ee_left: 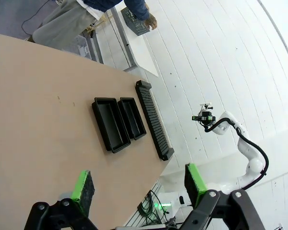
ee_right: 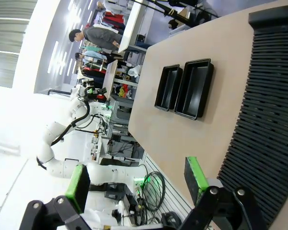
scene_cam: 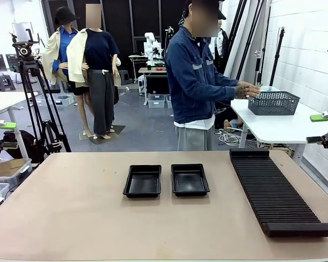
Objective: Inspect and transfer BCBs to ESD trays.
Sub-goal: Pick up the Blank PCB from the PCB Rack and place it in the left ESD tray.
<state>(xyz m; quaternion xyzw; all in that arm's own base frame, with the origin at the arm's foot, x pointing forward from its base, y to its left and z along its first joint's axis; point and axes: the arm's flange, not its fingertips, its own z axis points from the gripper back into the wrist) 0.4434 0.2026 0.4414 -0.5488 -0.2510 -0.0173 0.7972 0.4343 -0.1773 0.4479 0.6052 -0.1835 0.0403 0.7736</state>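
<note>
While the left ESD tray (scene_cam: pixel 142 182) and right ESD tray (scene_cam: pixel 189 180) lie bare side by side, both claws hang wide open and empty.
Their rims sit just apart at the middle of the table (scene_cam: pixel 71 207), so a thin board lowered off-centre would likely ride up a sloping rim or bridge both trays. The slotted rack (scene_cam: pixel 273 191) crowds the right side. The left gripper (ee_left: pixel 138 184) and right gripper (ee_right: pixel 136 179) hang off to either side, well apart from the trays. The person's hand (scene_cam: pixel 250 90) is at the mesh basket (scene_cam: pixel 273 102) beyond, and a reach toward a handover could meet it.
</note>
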